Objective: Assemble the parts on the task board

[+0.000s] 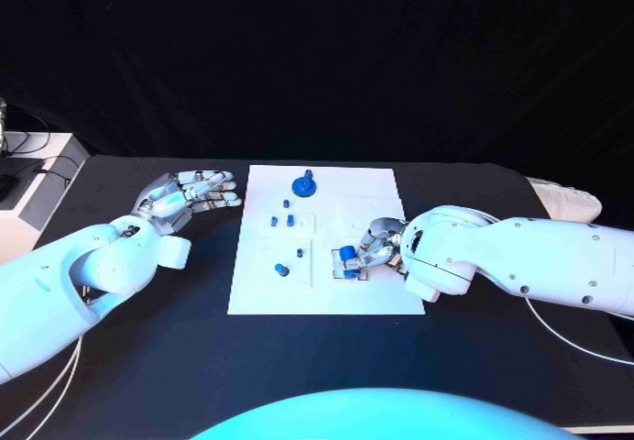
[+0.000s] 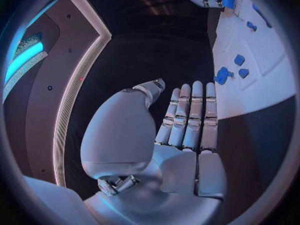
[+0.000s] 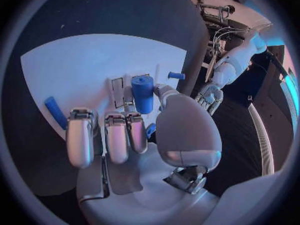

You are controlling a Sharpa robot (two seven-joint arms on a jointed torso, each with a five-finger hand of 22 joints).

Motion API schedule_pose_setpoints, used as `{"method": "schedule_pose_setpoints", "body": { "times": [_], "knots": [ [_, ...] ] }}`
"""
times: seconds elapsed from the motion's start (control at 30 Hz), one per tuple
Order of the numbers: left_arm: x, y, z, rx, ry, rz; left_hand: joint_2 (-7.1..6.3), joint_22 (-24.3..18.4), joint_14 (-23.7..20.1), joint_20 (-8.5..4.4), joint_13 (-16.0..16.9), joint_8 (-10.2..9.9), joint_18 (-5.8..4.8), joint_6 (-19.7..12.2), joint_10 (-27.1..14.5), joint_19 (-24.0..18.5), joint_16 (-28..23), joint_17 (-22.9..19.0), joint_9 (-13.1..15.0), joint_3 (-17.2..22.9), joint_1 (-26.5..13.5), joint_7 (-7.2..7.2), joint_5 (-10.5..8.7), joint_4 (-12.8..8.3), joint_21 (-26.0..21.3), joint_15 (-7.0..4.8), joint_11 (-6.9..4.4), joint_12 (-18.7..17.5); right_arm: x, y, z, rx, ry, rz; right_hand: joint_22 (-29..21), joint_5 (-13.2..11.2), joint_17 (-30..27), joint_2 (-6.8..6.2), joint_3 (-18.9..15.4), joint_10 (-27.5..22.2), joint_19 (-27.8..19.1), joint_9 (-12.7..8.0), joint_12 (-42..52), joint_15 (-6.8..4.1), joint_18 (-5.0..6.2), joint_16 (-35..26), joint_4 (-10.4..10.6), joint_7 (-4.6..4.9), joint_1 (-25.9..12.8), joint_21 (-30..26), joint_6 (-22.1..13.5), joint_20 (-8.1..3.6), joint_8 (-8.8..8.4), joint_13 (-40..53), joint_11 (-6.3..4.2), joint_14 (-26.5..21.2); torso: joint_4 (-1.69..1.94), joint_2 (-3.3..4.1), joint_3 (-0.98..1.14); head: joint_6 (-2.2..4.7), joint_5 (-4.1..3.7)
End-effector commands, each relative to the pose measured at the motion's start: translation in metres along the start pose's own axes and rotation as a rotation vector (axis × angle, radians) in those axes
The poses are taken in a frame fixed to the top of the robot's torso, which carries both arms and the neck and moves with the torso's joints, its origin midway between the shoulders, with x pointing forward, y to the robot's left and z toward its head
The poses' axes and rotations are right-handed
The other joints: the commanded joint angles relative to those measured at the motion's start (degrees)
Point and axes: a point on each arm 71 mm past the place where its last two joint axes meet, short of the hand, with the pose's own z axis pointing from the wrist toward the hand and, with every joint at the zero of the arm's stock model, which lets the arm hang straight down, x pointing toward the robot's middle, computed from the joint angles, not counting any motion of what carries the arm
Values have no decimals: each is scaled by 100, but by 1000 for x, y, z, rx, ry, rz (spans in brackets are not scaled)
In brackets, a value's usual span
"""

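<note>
A short blue plastic cylinder (image 3: pixel 142 93) sits pinched between the thumb and fingers of my right hand (image 1: pixel 367 252), low over the flat white rectangular task board (image 1: pixel 344 298) and close to a small square recess near the board's right-hand middle. From the right wrist view the cylinder stands roughly upright above that outlined recess, though I cannot tell whether its lower end already touches the plate. Other small blue parts wait on the board: a round blue knob-shaped piece (image 1: pixel 304 186) near the far edge, a pair of little blue pegs (image 1: pixel 278 220) left of centre, and a blue oval piece (image 1: pixel 281 269) nearer me. My left hand (image 1: pixel 186 196) hovers just beside the board's left edge above the black counter (image 1: pixel 158 367), fingers spread and straight, holding nothing. As I judge it, the step in hand is seating the cylinder, and doing it well means keeping it upright, centring it over the recess before lowering, and pressing straight down without skewing the neighbouring parts.
</note>
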Motion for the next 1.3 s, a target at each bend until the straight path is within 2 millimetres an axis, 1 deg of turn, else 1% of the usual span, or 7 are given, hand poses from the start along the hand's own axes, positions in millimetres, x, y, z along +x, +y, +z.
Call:
{"method": "schedule_pose_setpoints", "body": {
  "times": [0.03,0.17,0.53,0.63,0.7,0.93,1.3],
  "knots": [
    [2,-1,0,5,15,-10,15,-6,51,-2,9,21,71,18,7,57,-40,7,-9,-33,16,-2,3,11,-22,3,-2,-20,3,0,1,8,33,-15,1293,-55,1096,4,17,457,458,-9,-30,-25,-77,20,24,-90,-79,-19,148,-17,-35,1341,-38,521,4,-1,-2,-11,10],
    [2,-1,0,5,15,-10,15,-6,51,-2,9,21,71,18,7,57,-40,7,-9,-33,16,-2,3,11,-22,3,-2,-20,5,2,3,7,36,-20,1291,-95,1089,0,12,453,456,-9,-38,-26,-76,18,23,-92,-108,-28,154,-17,-40,1336,-39,519,-1,0,1,-20,15],
    [3,0,1,5,16,-12,26,-16,52,-1,10,20,70,17,4,62,-53,18,-12,-34,18,0,7,21,-35,5,0,-21,5,5,7,2,6,-29,1294,-244,1085,-15,-15,448,456,-8,-49,-28,-76,15,26,-94,-204,-27,166,-17,-57,1331,-40,518,5,0,-1,-18,29],
    [3,0,1,4,16,-12,26,-16,52,-1,10,20,70,17,4,62,-53,18,-12,-34,18,0,7,21,-35,5,0,-21,4,5,9,3,0,-30,1293,-300,1078,-25,-29,445,454,-6,-55,-28,-75,12,23,-95,-234,-35,167,-17,-63,1327,-41,517,10,2,-2,-18,31],
    [2,0,1,4,16,-12,26,-16,52,-1,10,20,70,17,4,62,-53,18,-12,-34,18,0,7,21,-35,5,0,-21,4,6,10,4,-3,-31,1292,-384,1072,-34,-43,439,452,-2,-66,-28,-73,10,20,-96,-255,-44,169,-18,-67,1321,-42,516,10,4,-1,-18,37],
    [2,0,0,4,16,-13,26,-16,52,-1,10,20,70,17,4,62,-53,18,-12,-34,18,0,7,21,-35,5,0,-21,3,7,12,-2,-22,-29,1291,-420,1070,-43,-51,433,451,0,-79,-29,-72,9,19,-96,-262,-49,167,-18,-70,1312,-41,515,10,4,0,-25,59],
    [2,0,1,4,16,-14,30,-23,54,0,10,18,70,17,3,65,-63,25,-14,-40,15,2,7,31,-43,6,1,-22,2,9,12,-21,-60,-27,1297,-480,1069,-47,-67,431,454,4,-81,-28,-76,8,26,-95,-291,-33,170,-17,-72,1311,-41,515,7,2,-3,-27,55]
  ]
}}
